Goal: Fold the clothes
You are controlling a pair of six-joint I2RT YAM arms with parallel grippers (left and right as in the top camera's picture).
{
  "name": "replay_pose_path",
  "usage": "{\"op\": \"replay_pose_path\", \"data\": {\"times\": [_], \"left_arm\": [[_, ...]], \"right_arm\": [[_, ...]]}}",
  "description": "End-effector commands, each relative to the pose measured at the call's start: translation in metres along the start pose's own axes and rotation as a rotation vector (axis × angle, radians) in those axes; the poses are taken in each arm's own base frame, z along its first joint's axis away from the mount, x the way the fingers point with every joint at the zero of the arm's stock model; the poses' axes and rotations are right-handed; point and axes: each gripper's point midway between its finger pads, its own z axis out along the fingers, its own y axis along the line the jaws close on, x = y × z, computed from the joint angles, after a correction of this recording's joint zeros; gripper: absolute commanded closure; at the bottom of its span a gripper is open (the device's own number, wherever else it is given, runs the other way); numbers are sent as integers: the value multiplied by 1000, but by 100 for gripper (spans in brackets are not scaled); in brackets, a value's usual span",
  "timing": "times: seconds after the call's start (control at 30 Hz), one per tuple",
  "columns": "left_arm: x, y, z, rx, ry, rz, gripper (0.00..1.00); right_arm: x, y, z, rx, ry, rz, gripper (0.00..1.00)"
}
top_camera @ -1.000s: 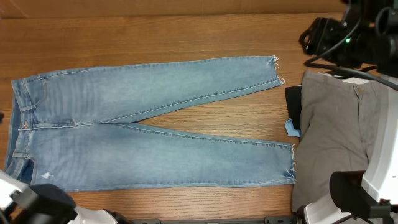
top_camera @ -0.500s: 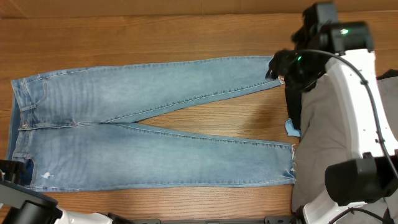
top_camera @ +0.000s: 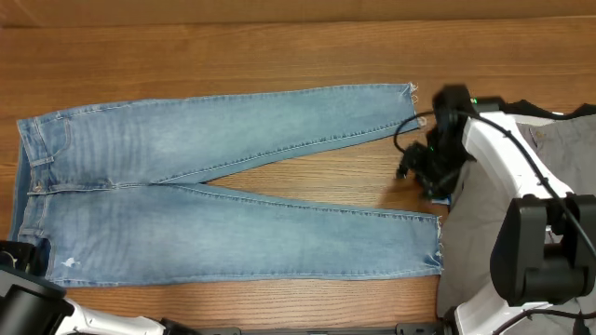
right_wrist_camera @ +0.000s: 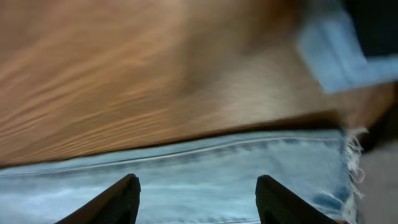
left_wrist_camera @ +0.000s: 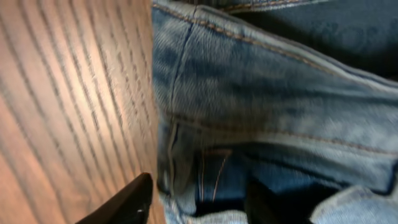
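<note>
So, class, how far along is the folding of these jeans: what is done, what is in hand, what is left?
Done: nothing; the jeans lie flat on the table, legs spread apart, with no fold made. In hand: the right gripper, open, is over the lower leg near its frayed hem; the left gripper, open, is at the waist corner. Left: every fold.

**Faded blue on brown wood**

The jeans (top_camera: 223, 195) are light blue denim, washed paler along the legs, with tan stitching (left_wrist_camera: 249, 40) — and a white rip (top_camera: 70, 264) toward the near-left corner. The desk (top_camera: 279, 56) is warm brown wood, streaked with grain. At the right edge, grey-khaki trousers (top_camera: 503, 214).
</note>
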Motion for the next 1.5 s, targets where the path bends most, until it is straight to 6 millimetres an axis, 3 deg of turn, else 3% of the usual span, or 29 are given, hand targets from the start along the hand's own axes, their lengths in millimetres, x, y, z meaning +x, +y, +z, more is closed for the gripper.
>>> {"op": "replay_pose_path", "data": {"times": [0.0, 0.2, 0.3, 0.43, 0.5, 0.53, 0.57, 0.77, 0.83, 0.9, 1.03, 1.13, 1.23, 1.33, 1.47], "left_arm": [[3, 6, 15, -28, 30, -16, 59], [7, 8, 23, -45, 56, -16, 89], [6, 8, 23, -43, 53, -16, 96], [2, 0, 23, 1, 42, -17, 96], [2, 0, 23, 1, 41, -17, 96], [2, 0, 23, 1, 41, -17, 96], [3, -1, 23, 5, 45, -17, 96], [5, -5, 23, 27, 56, -17, 91], [4, -5, 23, 31, 53, -17, 91], [2, -6, 22, 35, 44, -17, 90], [-3, -17, 22, 96, 31, -2, 85], [-1, -32, 20, 179, 43, 15, 83], [-2, -39, 18, 220, 46, 16, 82], [-1, -39, 18, 219, 50, 17, 86], [0, -38, 18, 217, 51, 38, 90]], "right_arm": [[-1, -19, 7, -4, 23, 91, 37], [3, -36, 7, 8, 55, 136, 37], [10, -40, 11, 22, 81, 144, 37], [19, -49, 26, 37, 109, 164, 37], [12, -47, 37, 11, 76, 146, 41], [10, -46, 41, -1, 62, 129, 46], [10, -44, 45, -13, 60, 125, 58], [16, -34, 72, -67, 46, 98, 63], [9, -29, 81, -90, 2, 109, 70], [-7, -19, 85, -136, -69, 117, 83], [-53, 12, 71, -261, -265, 54, 88], [-76, 24, 56, -322, -351, 55, 91], [-92, 31, 36, -351, -398, 12, 60], [-90, 32, 10, -335, -376, -47, 50], [-69, 19, -15, -247, -303, -42, 48]]}}
